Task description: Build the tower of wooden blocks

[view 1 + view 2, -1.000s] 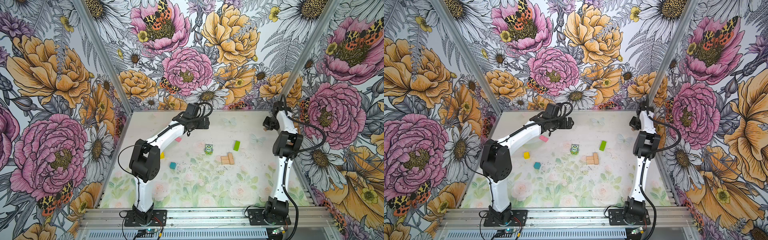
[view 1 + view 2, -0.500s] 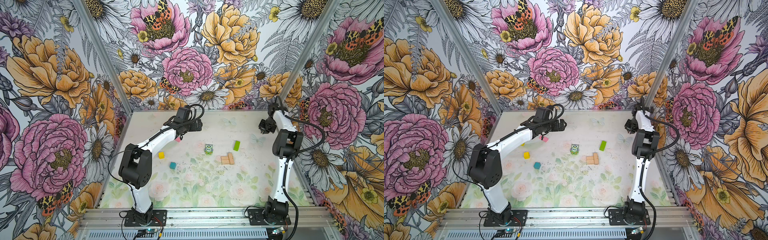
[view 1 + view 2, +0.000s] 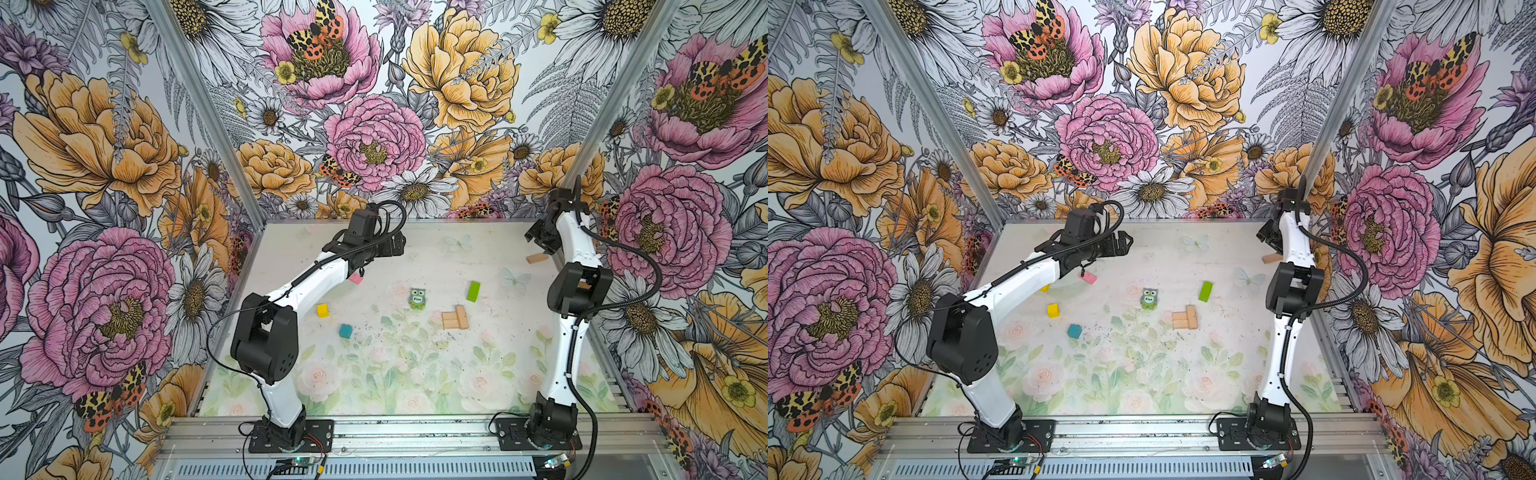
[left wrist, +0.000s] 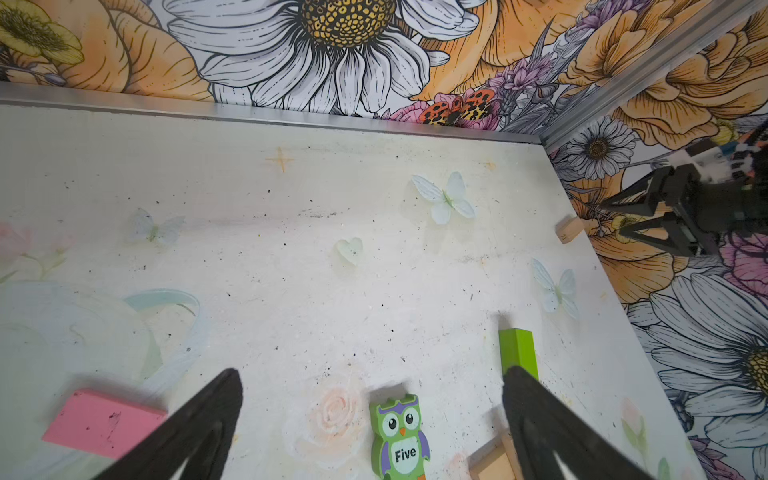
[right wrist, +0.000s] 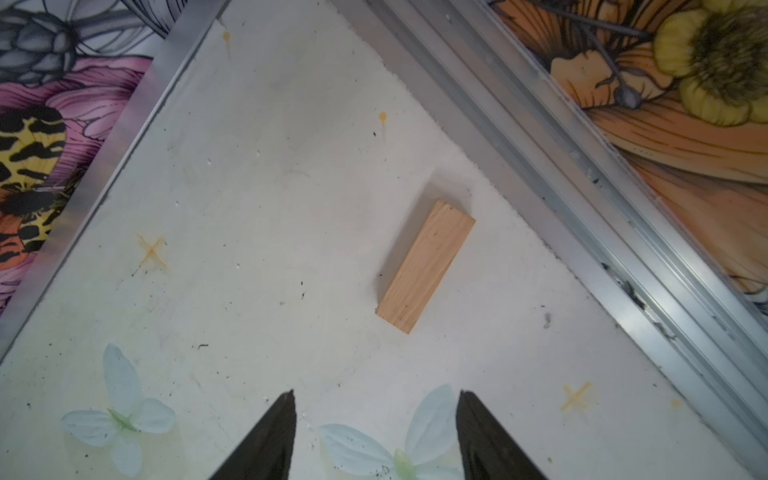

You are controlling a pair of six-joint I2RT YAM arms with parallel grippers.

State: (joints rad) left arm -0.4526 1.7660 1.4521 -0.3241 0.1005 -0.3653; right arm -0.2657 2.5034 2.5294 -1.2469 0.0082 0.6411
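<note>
Right wrist view: right gripper (image 5: pixel 376 395) has its jaws spread with nothing between them. A lone tan bar (image 5: pixel 426 266) lies flat on the table (image 5: pixel 249 208) ahead of the fingertips, clear of them and near the aluminium rail (image 5: pixel 582 187). In both top views that bar sits in the far right corner, just beside the right arm. Left wrist view: left gripper (image 4: pixel 370 374) jaws are wide apart and empty, hovering over the table. Pink bar (image 4: pixel 102 422) lies flat beside one finger, the owl piece (image 4: pixel 401 436) marked "Five" shows in the gap, and the lime-green bar (image 4: pixel 517 351) is partly hidden by the other finger. Tower is base only: tan bars (image 3: pixel 455 319) lie flat and touching in a cluster right of centre, near the lime-green bar. Yellow cube (image 3: pixel 323 310) and teal cube (image 3: pixel 345 331) sit loose and apart, left of the owl piece.
</note>
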